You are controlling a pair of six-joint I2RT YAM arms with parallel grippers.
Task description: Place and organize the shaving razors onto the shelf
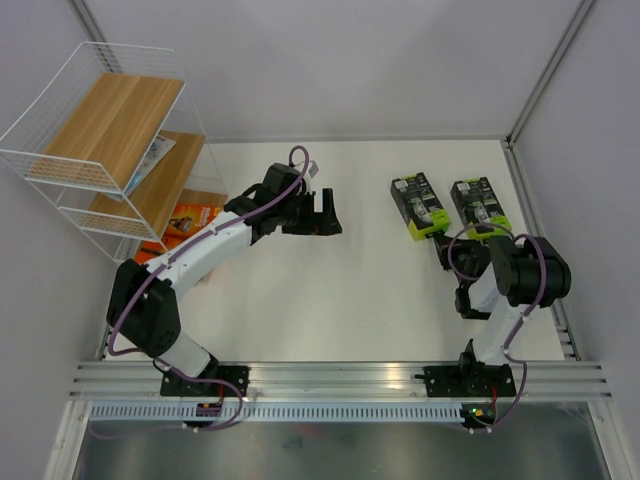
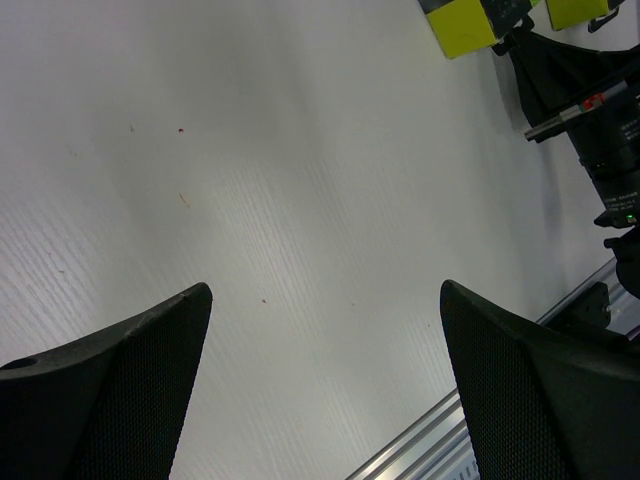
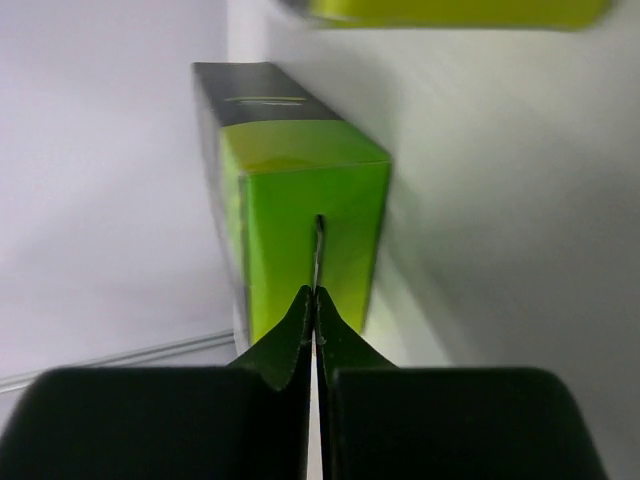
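Note:
Two black razor boxes with lime-green ends lie at the back right, one on the left point(image 1: 418, 205) and one on the right point(image 1: 478, 205). My right gripper point(image 1: 487, 234) is at the left box's lime end. In the right wrist view its jaws point(image 3: 316, 295) are shut on the thin tab that sticks out of that box point(image 3: 300, 190). My left gripper point(image 1: 325, 215) hovers open over mid-table with nothing between its fingers point(image 2: 150, 390). On the white wire shelf point(image 1: 60, 160) lie an orange box point(image 1: 190, 218) on the lowest board and a white-blue pack point(image 1: 152, 160) on the middle board.
The shelf stands in the back left corner against the wall. The other lime box end point(image 3: 460, 10) shows at the top of the right wrist view. An aluminium rail point(image 1: 340, 378) runs along the near edge. The enclosure wall point(image 1: 590, 200) is close to the right arm.

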